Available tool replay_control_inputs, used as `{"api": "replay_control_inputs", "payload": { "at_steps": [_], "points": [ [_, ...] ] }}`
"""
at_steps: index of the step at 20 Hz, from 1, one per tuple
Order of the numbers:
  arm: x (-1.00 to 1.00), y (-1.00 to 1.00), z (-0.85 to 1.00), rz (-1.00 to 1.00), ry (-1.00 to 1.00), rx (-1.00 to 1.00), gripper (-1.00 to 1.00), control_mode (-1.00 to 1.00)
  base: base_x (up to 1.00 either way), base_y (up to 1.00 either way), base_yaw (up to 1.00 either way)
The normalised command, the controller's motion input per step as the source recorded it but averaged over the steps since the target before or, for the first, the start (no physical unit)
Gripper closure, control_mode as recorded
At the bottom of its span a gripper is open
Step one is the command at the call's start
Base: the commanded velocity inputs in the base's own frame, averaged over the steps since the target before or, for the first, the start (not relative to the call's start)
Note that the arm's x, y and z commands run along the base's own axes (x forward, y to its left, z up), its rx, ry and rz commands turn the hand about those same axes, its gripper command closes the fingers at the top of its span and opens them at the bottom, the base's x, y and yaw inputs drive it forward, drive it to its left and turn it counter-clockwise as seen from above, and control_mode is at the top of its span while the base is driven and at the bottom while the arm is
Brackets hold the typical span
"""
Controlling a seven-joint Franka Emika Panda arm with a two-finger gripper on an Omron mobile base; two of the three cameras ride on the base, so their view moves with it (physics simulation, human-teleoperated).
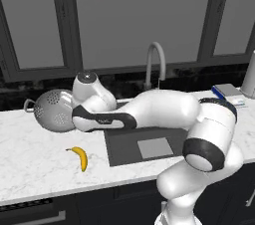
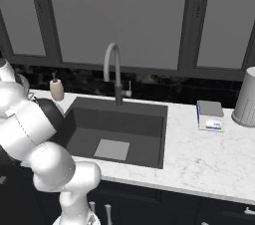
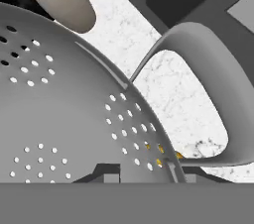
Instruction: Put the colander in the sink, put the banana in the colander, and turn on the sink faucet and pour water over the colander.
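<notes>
The arm is reaching left across the tabletop (image 1: 30, 169) with the colander (image 1: 52, 109), which is held tilted above the marble left of the sink (image 1: 124, 152). In the hand view the end effector (image 3: 144, 171) is straddling the colander's rim beside one loop handle (image 3: 218, 94); one finger tip is sitting inside the bowl and the other outside, so it is clenching on the rim. The banana (image 1: 79, 158) is lying flat on the tabletop, near side, in front of the colander and apart from it. The sink faucet (image 2: 115, 72) is standing at the sink's far edge, with the beige soap dispenser (image 2: 57, 88) to its left.
</notes>
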Motion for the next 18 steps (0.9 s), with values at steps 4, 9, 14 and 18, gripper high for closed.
{"api": "replay_control_inputs", "payload": {
  "at_steps": [4,9,14,18],
  "points": [
    [-0.57,-0.25,0.56,-0.03,0.0,0.02,1.0,-1.0,0.0,0.0,0.0],
    [-0.62,-0.28,0.42,-0.13,0.0,0.09,1.0,-1.0,0.0,0.0,0.0],
    [-0.56,-0.32,0.33,-0.2,0.0,0.06,1.0,-1.0,0.0,0.0,0.0],
    [-0.4,-0.42,0.12,-0.5,0.07,0.0,1.0,-1.0,0.0,0.0,0.0]
  ]
}}
